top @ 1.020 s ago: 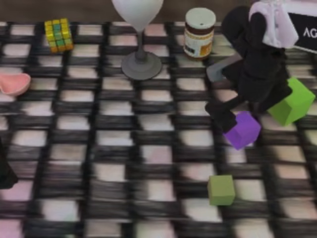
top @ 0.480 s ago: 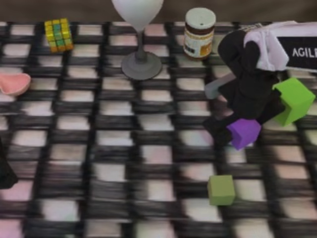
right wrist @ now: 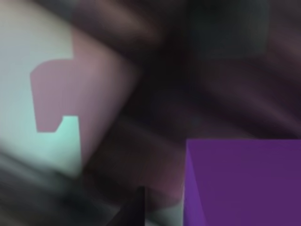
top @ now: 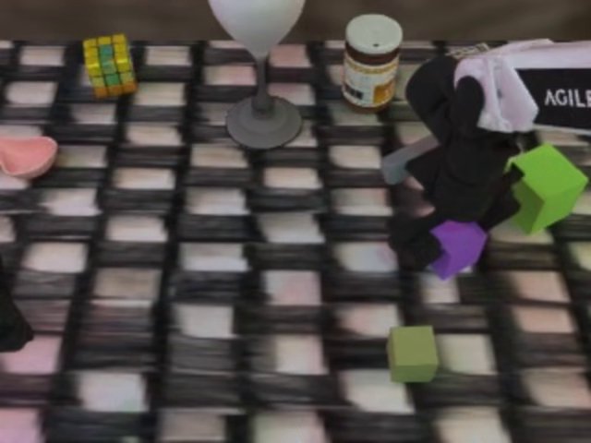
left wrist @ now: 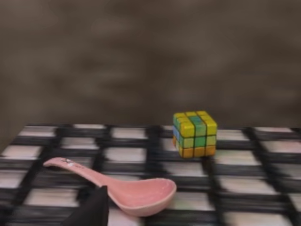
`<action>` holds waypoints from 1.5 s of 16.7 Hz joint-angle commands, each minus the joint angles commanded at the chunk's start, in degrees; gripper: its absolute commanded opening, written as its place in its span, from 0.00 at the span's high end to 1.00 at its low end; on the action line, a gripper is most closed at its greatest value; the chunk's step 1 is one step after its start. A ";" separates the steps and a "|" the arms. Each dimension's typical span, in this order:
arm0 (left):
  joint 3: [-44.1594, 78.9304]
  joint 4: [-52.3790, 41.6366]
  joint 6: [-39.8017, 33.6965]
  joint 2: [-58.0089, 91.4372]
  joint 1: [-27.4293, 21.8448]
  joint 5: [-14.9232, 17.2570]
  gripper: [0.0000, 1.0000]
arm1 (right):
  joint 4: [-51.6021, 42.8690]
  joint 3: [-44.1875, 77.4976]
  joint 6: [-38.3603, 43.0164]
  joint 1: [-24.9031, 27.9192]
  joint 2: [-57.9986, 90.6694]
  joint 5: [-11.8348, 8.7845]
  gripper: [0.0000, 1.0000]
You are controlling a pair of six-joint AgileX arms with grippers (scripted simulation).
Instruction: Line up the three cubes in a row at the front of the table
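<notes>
Our right end effector [top: 441,242], at the top view's right, is open at the purple cube [top: 457,247], corner toward us. We count three cubes: lime-green one [top: 547,187] behind it, olive one [top: 412,353] squarely on the tabletop [top: 231,277] lower right. Left wrist view: one puzzle cube [left wrist: 194,133], one pink spoon [left wrist: 127,191]. Right wrist view: purple cube [right wrist: 244,183] fills the lower right.

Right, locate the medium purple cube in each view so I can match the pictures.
Top view: medium purple cube right of centre, at the right claw.
Left wrist view: not in it.
Right wrist view: plain purple face filling the corner, very close.
Shared landmark: the black and pinkish-white checked table.
</notes>
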 joint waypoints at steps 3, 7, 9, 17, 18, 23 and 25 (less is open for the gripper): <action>0.00 0.00 0.00 0.00 0.00 0.00 0.00 | 0.00 0.00 0.00 0.00 0.00 0.00 0.83; 0.00 0.00 0.00 0.00 0.00 0.00 0.00 | 0.00 0.00 0.00 0.00 0.00 0.00 1.00; 0.00 0.00 0.00 0.00 0.00 0.00 0.00 | 0.00 0.00 0.00 0.00 0.00 0.00 1.00; 0.00 0.00 0.00 0.00 0.00 0.00 0.00 | -2.86 2.17 0.04 0.11 -2.08 -0.21 1.00; 0.00 0.00 0.00 0.00 0.00 0.00 0.00 | -4.82 3.38 0.06 0.15 -2.70 -0.22 1.00; 0.00 0.00 0.00 0.00 0.00 0.00 0.00 | -13.82 8.92 0.04 0.39 -6.09 -0.24 1.00; 0.00 0.00 0.00 0.00 0.00 0.00 0.00 | -14.01 9.06 0.04 0.40 -6.22 -0.24 1.00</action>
